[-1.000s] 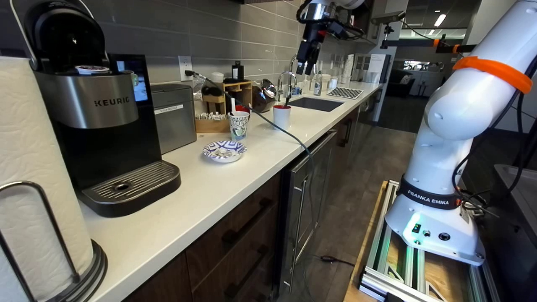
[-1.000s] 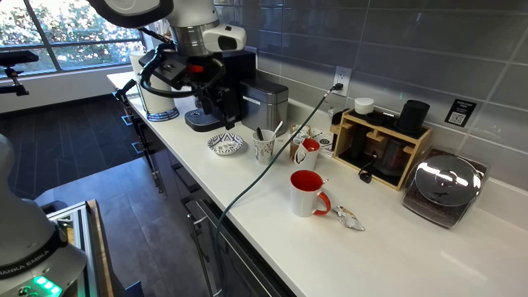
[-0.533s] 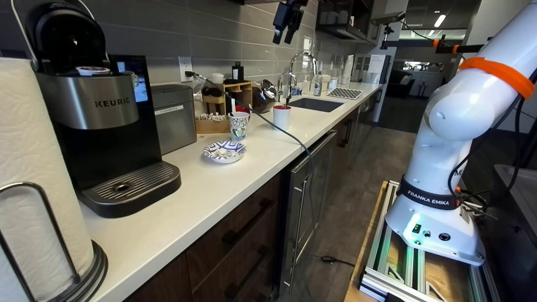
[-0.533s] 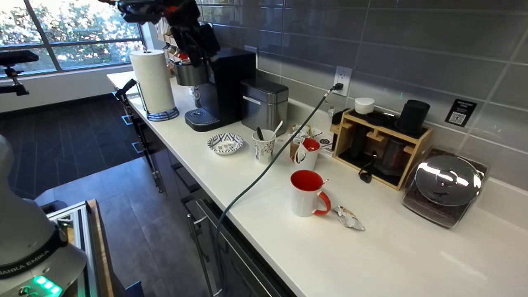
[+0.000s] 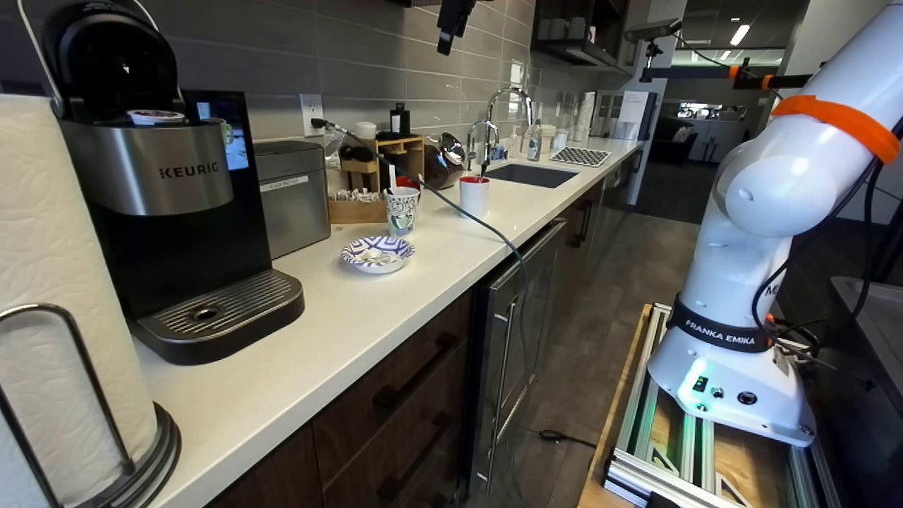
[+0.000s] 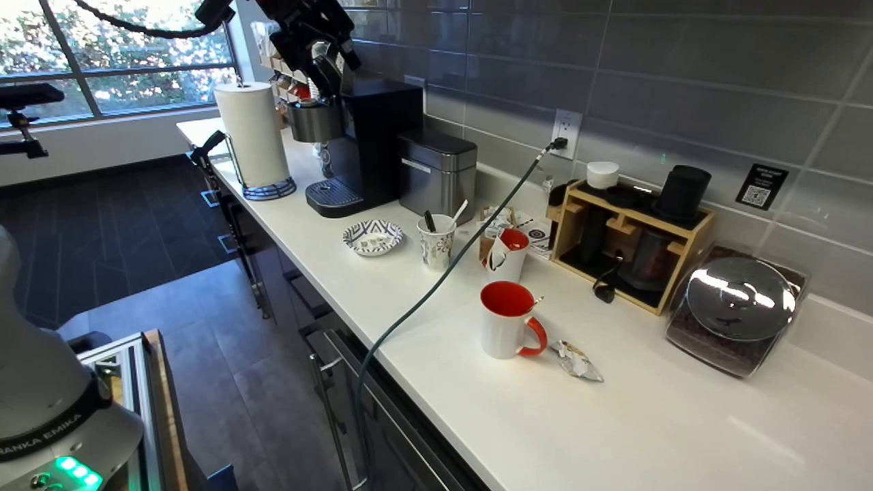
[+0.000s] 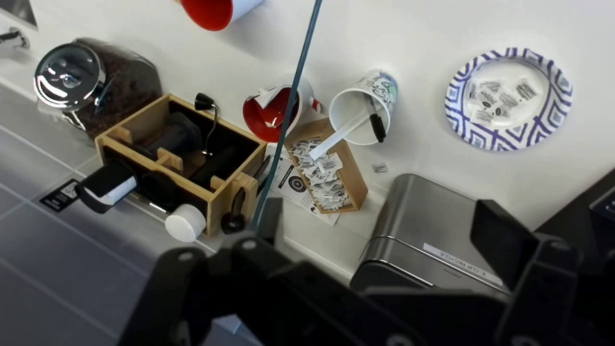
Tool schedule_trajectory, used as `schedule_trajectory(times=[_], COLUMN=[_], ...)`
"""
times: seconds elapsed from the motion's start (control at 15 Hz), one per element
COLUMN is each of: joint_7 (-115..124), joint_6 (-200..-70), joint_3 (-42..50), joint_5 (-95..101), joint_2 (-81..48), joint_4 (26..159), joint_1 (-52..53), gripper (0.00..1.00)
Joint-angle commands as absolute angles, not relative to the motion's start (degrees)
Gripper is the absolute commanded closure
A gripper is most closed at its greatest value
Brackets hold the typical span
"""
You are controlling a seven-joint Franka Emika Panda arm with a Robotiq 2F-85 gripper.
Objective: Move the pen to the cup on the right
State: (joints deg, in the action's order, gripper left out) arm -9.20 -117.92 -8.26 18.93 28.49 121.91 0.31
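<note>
Gripper [image 7: 382,219] aloft, pen [image 7: 376,122] well below, in patterned cup [image 7: 384,84]

The white arm [image 5: 762,190], banded in orange, stands on its base [image 5: 734,384] beside the counter [image 5: 346,317], its upper links [image 5: 839,77] partly out of view. High above the counter hangs the gripper [image 7: 387,223], tilted and pointing downward, its two fingers [image 7: 502,242] spread wide apart. Lights [image 6: 80,471] on the base glow green.
</note>
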Motion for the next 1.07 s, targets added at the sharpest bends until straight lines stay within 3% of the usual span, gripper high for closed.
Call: schedule_trajectory(times=[0.0, 1.0], joint_7=[-10.1, -9.2], joint_6=[-117.6, -115.7], joint_3=[-7.3, -8.8], joint_5=[20.6, 19.1], joint_2=[27.6, 24.6], joint_4=[121.4, 123.0], joint_1=[2.0, 4.1], gripper=[0.0, 0.0])
